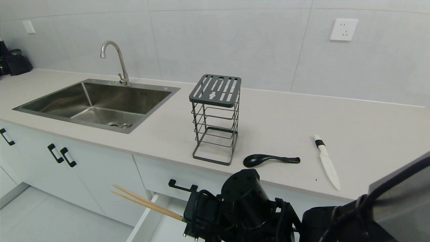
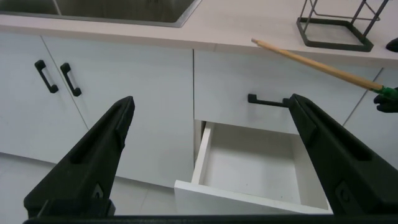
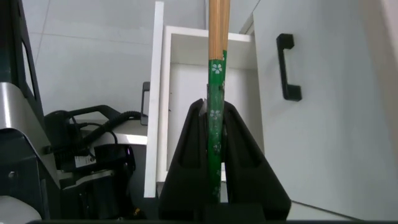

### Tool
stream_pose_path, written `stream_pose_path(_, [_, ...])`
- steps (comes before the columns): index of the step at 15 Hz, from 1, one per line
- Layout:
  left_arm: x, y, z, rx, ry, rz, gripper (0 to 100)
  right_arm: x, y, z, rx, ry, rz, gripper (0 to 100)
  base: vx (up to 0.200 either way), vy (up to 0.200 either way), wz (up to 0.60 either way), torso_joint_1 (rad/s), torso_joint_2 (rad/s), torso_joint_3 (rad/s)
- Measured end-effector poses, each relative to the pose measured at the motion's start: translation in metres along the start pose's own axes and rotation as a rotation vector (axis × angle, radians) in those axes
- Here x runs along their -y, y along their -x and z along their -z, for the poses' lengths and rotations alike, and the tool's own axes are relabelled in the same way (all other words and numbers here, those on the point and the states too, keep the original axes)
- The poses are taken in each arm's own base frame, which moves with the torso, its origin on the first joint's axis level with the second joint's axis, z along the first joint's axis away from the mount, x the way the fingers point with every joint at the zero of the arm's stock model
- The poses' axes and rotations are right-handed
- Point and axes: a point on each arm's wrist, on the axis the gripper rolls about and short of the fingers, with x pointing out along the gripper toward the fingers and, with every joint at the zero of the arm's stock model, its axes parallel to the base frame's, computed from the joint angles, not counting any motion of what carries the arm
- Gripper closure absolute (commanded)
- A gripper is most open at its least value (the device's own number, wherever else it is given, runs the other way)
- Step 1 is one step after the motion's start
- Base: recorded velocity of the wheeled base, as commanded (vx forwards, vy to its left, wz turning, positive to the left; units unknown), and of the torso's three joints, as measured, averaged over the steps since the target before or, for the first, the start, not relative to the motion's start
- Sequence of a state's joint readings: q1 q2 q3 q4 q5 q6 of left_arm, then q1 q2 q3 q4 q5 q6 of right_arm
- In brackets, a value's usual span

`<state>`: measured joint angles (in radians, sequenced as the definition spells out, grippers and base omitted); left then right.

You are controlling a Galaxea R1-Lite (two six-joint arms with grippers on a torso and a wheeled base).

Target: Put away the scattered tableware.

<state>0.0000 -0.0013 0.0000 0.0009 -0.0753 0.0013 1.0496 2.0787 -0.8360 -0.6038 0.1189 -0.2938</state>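
- here, at the lower centre of the head view, the right gripper (image 3: 214, 109) had its fingers pressed together on a pair of chopsticks (image 1: 147, 203), pinching them at their green, patterned end.
- the chopsticks ran from that grip up toward the left of the frame, their bare wooden tips in front of the white cabinet fronts below the countertop (image 1: 285, 117).
- we saw the left gripper (image 2: 211, 99) with its two black fingers (image 2: 106, 143) spread wide and nothing between them; it faced the cabinets.
- a white drawer (image 2: 200, 155) stood pulled open under the counter, bottom centre-left of the head view, just beneath the chopsticks.
- a black spoon (image 1: 268, 159) lay flat on the counter at lower centre-right, its bowl near the foot of a dark wire rack (image 1: 215, 117) that stood upright mid-frame.
- a white knife (image 1: 326, 161) with a black band lay further right, apart from the spoon, near the counter's front edge.
- a steel sink (image 1: 60, 101) with a curved faucet (image 1: 116, 60) filled the upper left.
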Motion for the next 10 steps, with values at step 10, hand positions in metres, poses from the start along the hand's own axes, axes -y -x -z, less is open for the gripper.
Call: stream_pose_path(10, [0.0,0.0,0.0,0.001,0.0,0.0,0,0.0,-0.023,0.005,-0.017,0.004,-0.009,100,0.0,0.0,0.0,-0.155,0.3,0.151])
